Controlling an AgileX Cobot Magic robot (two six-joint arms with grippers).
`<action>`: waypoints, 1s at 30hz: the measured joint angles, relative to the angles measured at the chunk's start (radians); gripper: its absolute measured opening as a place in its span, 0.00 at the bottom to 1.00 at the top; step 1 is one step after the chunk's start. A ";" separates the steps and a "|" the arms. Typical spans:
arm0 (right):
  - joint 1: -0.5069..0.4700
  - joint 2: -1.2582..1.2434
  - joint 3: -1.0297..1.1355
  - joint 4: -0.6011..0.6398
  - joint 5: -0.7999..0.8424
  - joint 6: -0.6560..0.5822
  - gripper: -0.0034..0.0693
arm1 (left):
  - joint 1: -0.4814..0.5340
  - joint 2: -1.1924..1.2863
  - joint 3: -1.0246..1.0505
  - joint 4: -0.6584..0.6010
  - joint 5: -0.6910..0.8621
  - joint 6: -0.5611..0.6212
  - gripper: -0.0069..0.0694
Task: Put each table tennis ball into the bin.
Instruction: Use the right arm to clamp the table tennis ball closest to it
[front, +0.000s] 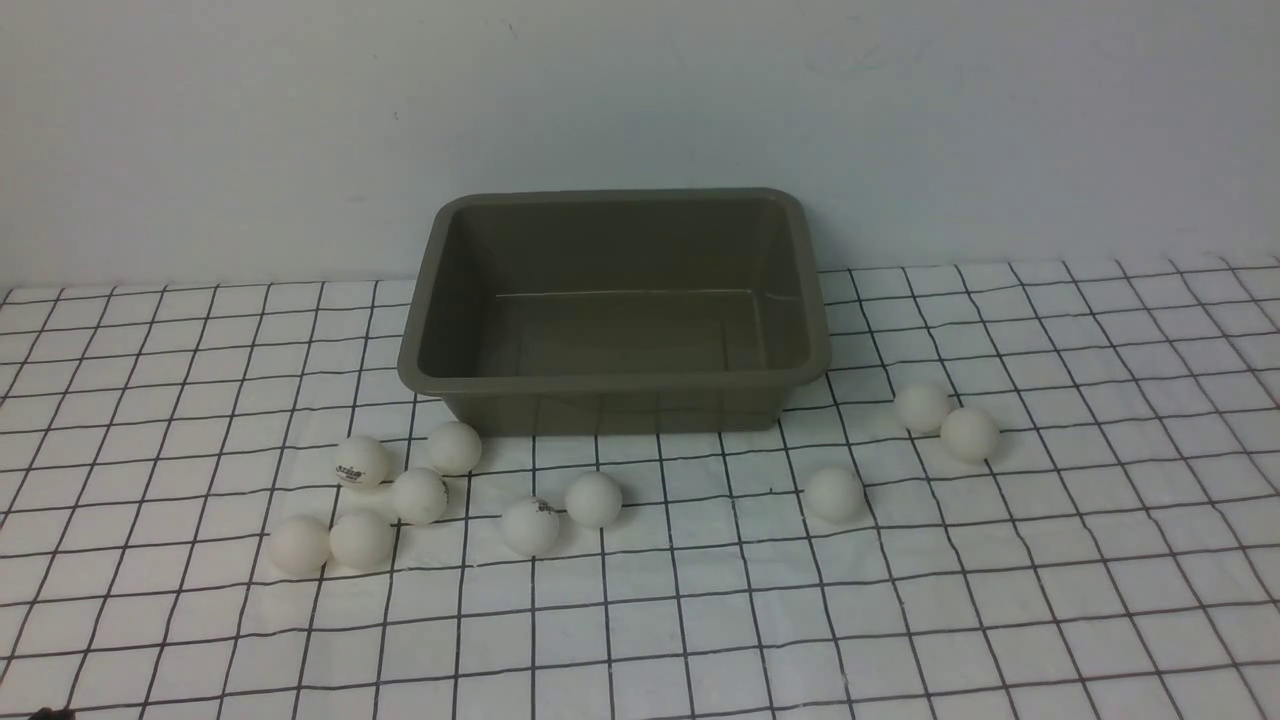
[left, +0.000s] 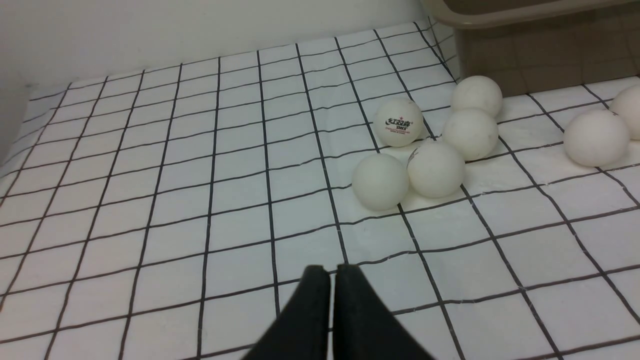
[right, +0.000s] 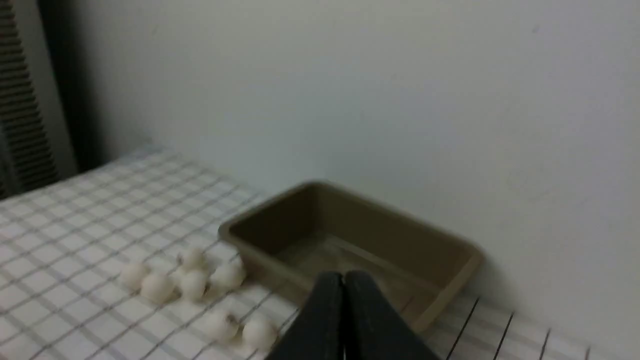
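Observation:
The olive-grey bin (front: 615, 382) stands empty against the back wall. Several white table tennis balls lie on the cloth in front of it: a cluster at the left around a logo ball (front: 361, 461), a pair in the middle (front: 593, 499), one to the right (front: 833, 494) and a pair further right (front: 969, 434). Neither arm shows in the front view. My left gripper (left: 333, 270) is shut and empty, short of the left cluster (left: 380, 181). My right gripper (right: 343, 276) is shut and empty, raised, with the bin (right: 450, 295) and balls (right: 192, 285) beyond it.
A white cloth with a black grid (front: 700, 620) covers the table. A plain wall (front: 640, 100) rises right behind the bin. A dark slatted panel (right: 20, 100) stands at the table's far side in the right wrist view.

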 joint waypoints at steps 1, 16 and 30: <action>0.000 0.049 -0.016 -0.039 0.031 0.035 0.02 | 0.000 0.000 0.000 0.000 0.000 0.000 0.08; 0.000 0.583 -0.266 -0.819 0.116 0.776 0.02 | 0.000 0.000 0.000 0.000 0.000 0.000 0.08; 0.161 0.987 -0.515 -0.825 0.080 0.672 0.02 | 0.000 0.000 0.000 0.000 0.000 0.000 0.08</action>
